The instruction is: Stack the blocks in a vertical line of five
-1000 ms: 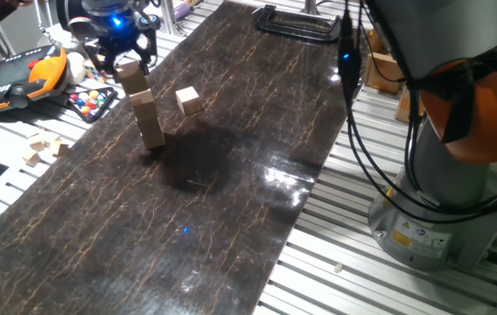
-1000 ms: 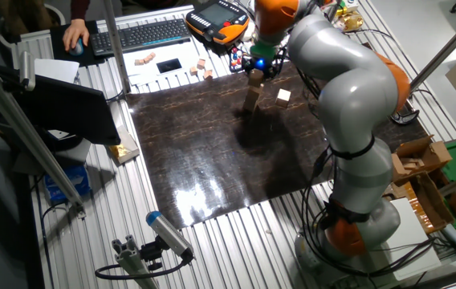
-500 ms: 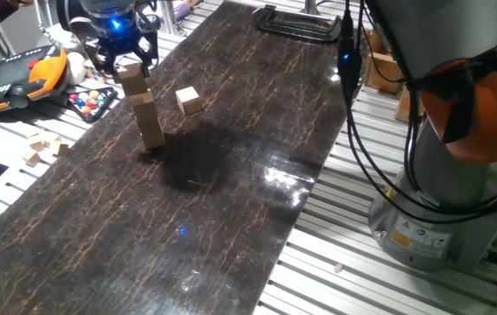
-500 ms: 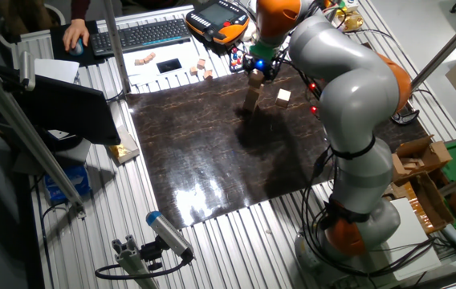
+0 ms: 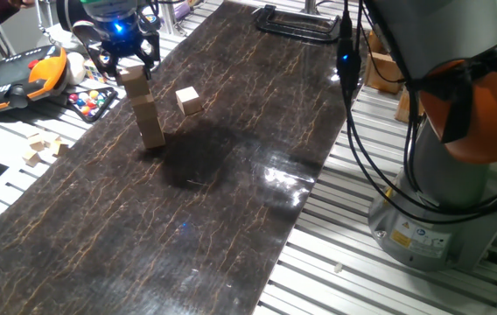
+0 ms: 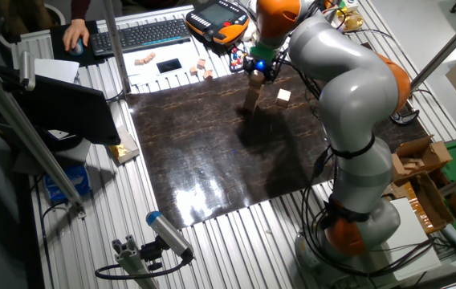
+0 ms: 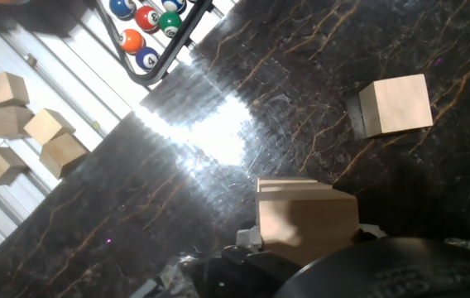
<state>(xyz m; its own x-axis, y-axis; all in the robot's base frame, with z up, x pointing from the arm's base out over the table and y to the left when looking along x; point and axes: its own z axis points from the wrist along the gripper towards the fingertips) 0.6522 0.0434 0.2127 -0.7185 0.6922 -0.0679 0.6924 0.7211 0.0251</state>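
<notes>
A slightly leaning column of tan wooden blocks (image 5: 150, 118) stands on the dark marbled mat (image 5: 231, 192), toward its far left; it also shows as a column (image 6: 250, 98) in the other fixed view. My gripper (image 5: 123, 59) straddles the top block (image 5: 132, 75) and is shut on it, with that block resting on or just above the column. In the hand view this top block (image 7: 305, 217) fills the lower middle, with lower blocks' edges peeking out behind it. One loose block (image 5: 187, 100) (image 7: 394, 104) lies flat on the mat just right of the column.
A rack of coloured pool balls (image 5: 91, 101) (image 7: 146, 25) sits off the mat's left edge. Small pale wooden bits (image 5: 43, 149) (image 7: 28, 132) lie on the slatted table. An orange teach pendant (image 5: 21, 74) and a black clamp (image 5: 297, 24) are nearby.
The gripper and the top block shifted a few pixels down onto the column. The loose block and the rest of the column stayed put.
</notes>
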